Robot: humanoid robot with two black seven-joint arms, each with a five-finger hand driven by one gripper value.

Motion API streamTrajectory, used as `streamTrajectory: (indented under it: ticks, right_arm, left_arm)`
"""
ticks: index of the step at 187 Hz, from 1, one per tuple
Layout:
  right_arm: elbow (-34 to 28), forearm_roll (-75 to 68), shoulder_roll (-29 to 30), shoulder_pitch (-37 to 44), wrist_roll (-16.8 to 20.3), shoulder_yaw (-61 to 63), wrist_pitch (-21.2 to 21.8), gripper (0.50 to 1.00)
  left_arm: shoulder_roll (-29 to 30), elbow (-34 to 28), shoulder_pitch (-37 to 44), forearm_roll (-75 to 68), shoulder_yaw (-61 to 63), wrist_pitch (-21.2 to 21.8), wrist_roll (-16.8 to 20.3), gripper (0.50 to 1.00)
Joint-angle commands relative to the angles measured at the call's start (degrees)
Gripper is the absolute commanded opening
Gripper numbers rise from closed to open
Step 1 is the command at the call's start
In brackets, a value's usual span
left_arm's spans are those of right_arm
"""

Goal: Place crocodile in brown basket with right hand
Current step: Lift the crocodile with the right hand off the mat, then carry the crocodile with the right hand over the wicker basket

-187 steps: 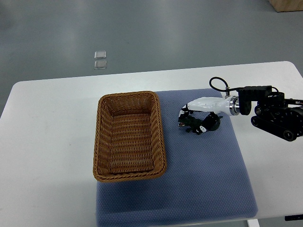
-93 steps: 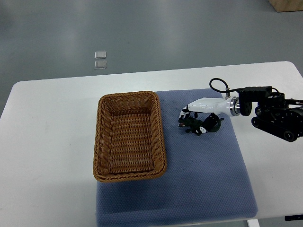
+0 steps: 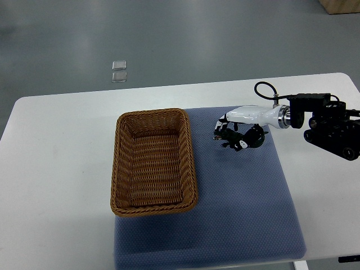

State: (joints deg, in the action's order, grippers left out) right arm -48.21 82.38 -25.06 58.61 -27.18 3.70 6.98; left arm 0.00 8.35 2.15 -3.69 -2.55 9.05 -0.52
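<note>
Crocodile (image 3: 233,137): small dark green toy, right of frame centre, over the upper part of the blue mat (image 3: 247,202). It sits under and against the curled fingers of the right robot hand (image 3: 243,117), which is closed on it, white palm above, dark fingertips wrapped round the body. Whether every finger bears on the toy is too small to tell. Compared with a second ago, hand and toy together have shifted a little up and to the right in the frame, and the wrist and forearm at the right edge sit higher too. The toy travels with the hand rather than lying where it was, so I judge the grasp has taken and the lift has begun. It is hard to confirm from this steep view whether it has cleared the mat. Brown basket (image 3: 190,157): woven, rectangular, left of centre, its right part resting on the mat's left part, nothing in it, well apart from the toy. It has not moved. The carry leftward over the near rim and the release are not yet done. Main risk, by my reading: a small toy in a loose fingertip hold could slip during the carry. White surface (image 3: 62,169) under all. Left arm not seen.
</note>
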Motion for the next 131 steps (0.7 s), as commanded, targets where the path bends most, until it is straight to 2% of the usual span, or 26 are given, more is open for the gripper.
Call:
streamTrajectory:
  ticks: [1,50,81,101,131]
  right_arm:
    - [0.1,-0.6,-0.3,0.5,-0.6,1.7,0.1,0.5]
    - [0.0,-0.6,0.1,3.0,-1.9,4.6,0.8,0.5]
    - [-0.1,-0.6,1.0,6.5,-2.0,4.6,3.5,0.5]
    - [-1.0,-0.6,3.4,9.2,-2.1,4.6,5.5,0.5]
    - [-2.0,-0.2,7.9,11.9,-1.9,3.7,6.0,0.5]
  left_arm:
    - [0.0,0.0,0.0,0.0,0.0,0.0,0.0,1.0]
    - [0.0,0.0,0.0,0.0,0.0,0.0,0.0,1.0]
    - [0.0,0.0,0.0,0.0,0.0,0.0,0.0,1.0]
    - [0.0,0.0,0.0,0.0,0.0,0.0,0.0,1.0]
    - [0.0,0.0,0.0,0.0,0.0,0.0,0.0,1.0]
